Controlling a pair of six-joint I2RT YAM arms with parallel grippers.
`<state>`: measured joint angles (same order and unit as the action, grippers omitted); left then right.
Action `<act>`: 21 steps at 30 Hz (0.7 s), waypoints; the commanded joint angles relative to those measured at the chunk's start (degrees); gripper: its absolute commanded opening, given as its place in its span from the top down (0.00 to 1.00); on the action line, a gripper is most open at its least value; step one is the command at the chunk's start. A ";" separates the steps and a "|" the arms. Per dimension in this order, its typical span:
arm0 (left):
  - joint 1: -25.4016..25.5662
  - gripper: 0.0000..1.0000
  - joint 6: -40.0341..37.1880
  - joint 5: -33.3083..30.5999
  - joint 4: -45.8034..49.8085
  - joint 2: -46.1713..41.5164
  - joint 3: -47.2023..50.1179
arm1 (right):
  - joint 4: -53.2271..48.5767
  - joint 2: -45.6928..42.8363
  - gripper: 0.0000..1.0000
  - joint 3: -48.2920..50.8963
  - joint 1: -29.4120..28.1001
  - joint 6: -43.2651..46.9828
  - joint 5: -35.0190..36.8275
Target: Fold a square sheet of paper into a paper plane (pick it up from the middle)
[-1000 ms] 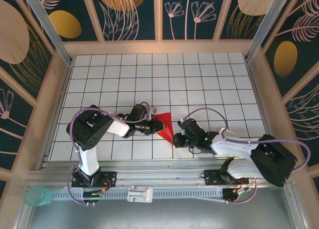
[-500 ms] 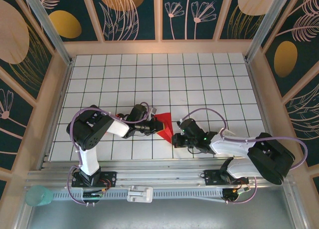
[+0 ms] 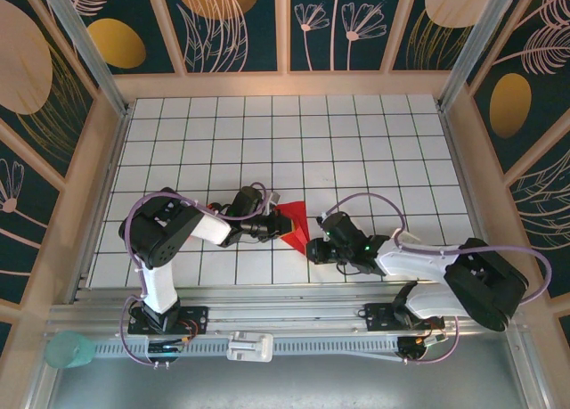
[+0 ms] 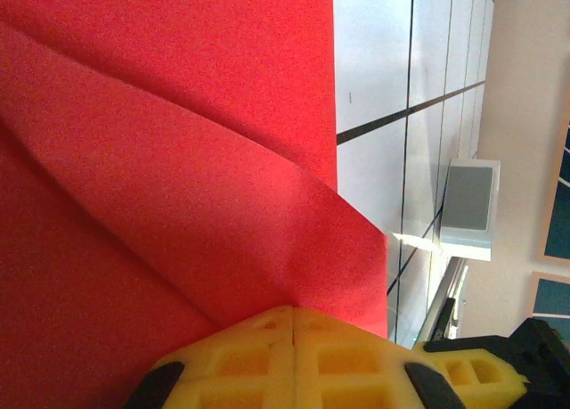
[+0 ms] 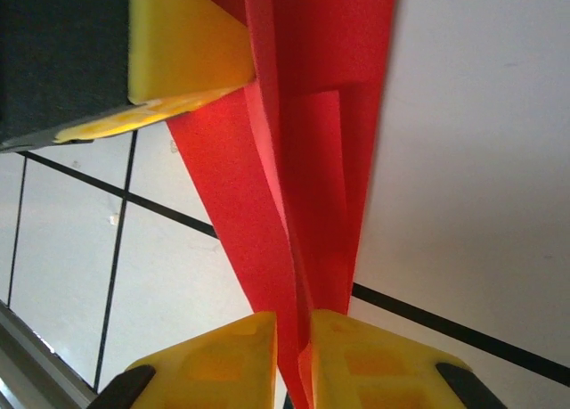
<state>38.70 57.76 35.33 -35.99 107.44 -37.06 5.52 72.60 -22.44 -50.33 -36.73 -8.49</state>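
Note:
The square sheet of paper [image 3: 295, 224] is a creased red pointed shape on the white grid table [image 3: 356, 142], between my two grippers. My left gripper [image 3: 274, 222] is shut on its left edge; in the left wrist view the yellow fingertips [image 4: 294, 313] meet on the paper [image 4: 178, 159], which shows diagonal folds. My right gripper [image 3: 312, 247] is at the paper's near point. In the right wrist view its yellow fingers [image 5: 294, 324] stand slightly apart, with the folded layers of the paper [image 5: 303, 159] running between them. The left gripper's fingers [image 5: 178, 44] show at the top.
Wooden walls [image 3: 107, 151] enclose the table on three sides. An aluminium rail [image 3: 294, 311] runs along the near edge with both arm bases. A teal cup [image 3: 69, 348] and a white block [image 3: 249, 345] sit below the rail.
My right gripper has opened a little at the paper's point. The paper and the left arm have stayed where they were.

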 commanded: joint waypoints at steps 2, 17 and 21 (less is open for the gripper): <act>0.08 1.00 -0.20 -0.86 2.23 1.51 0.78 | -0.16 1.31 0.82 -0.63 0.23 1.31 0.60; 0.04 1.00 -0.44 -0.73 2.68 1.46 0.67 | -1.33 0.45 0.82 -1.12 0.35 1.61 1.81; 0.04 1.00 -0.45 -0.73 2.76 1.35 0.67 | -1.84 -0.09 0.82 -1.47 0.49 1.75 1.91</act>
<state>38.70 57.76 35.35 -35.94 107.44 -37.06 5.41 73.76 -22.44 -50.28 -36.10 -8.19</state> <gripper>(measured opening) 0.061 0.183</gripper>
